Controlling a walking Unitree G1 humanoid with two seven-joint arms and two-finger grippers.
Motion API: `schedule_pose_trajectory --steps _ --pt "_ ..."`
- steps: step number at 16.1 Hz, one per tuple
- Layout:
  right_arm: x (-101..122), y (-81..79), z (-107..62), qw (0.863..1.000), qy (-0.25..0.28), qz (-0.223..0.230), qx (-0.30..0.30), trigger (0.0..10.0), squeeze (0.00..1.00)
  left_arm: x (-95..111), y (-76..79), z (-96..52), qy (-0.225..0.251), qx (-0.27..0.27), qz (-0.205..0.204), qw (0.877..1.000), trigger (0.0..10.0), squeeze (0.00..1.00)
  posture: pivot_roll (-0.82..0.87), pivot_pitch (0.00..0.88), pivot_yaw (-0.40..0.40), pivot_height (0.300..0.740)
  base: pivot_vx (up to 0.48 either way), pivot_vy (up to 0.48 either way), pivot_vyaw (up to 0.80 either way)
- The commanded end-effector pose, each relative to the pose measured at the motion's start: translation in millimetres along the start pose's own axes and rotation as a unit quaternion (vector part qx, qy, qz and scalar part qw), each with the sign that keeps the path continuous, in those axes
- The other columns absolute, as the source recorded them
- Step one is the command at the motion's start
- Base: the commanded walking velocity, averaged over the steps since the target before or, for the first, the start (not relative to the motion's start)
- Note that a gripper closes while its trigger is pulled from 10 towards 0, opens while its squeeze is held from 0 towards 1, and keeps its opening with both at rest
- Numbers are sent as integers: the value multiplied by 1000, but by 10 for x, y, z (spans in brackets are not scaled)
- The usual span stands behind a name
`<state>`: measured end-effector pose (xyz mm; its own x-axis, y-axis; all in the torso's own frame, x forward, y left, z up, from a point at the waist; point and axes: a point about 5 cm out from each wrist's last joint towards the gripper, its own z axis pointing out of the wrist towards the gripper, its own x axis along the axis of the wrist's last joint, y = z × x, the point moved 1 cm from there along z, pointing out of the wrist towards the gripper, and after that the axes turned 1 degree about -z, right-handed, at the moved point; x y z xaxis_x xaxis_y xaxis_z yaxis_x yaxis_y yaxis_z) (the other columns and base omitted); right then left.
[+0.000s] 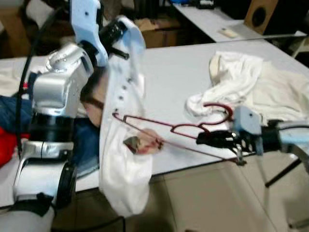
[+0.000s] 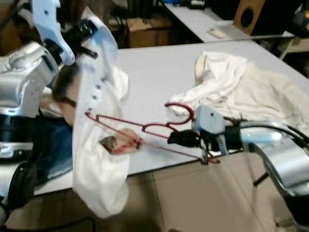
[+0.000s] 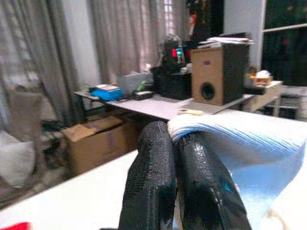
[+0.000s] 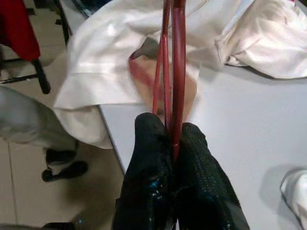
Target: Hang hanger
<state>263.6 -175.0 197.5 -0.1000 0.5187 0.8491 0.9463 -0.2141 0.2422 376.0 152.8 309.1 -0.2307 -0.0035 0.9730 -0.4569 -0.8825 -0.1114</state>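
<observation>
While both grippers are clamped, a red hanger (image 1: 169,130) spans the gap between a held-up white shirt (image 1: 123,145) and the right arm.

Raised at the robot's left, the left gripper (image 3: 175,143) has its fingers pressed together on the shirt's collar fabric, so the garment hangs down over the front edge of the white table (image 1: 178,72) toward the tiled floor (image 1: 212,198). Low on the right, the right gripper (image 4: 173,139) is closed around the hanger's thin wires near its hook (image 1: 219,113), which curls up beside a heap of white clothes (image 1: 251,87) on the table. From there the hanger reaches across the table's front edge, its far end in front of the shirt. Behind the shirt the tabletop lies bare up to its back edge, with a cardboard box (image 1: 157,31) and a second table beyond it. Blue fabric (image 1: 84,145) lies at the table's left side.
</observation>
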Motion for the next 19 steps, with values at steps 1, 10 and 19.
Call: schedule_pose_trajectory --steps 1,10,19 --pt "29 67 48 1000 4 -16 4 10000 0 164 -16 -54 26 -3 -12 1000 10000 0 -30 0 -24 740 0 0 0" --pt "239 1177 403 985 -27 -78 -154 10000 0 803 101 -132 135 -49 -56 988 10000 0 14 0 -66 740 0 0 0" --pt "1117 1595 405 918 119 -180 -332 10000 0 1101 107 -247 228 -31 -83 970 10000 0 48 0 -80 740 0 0 0"
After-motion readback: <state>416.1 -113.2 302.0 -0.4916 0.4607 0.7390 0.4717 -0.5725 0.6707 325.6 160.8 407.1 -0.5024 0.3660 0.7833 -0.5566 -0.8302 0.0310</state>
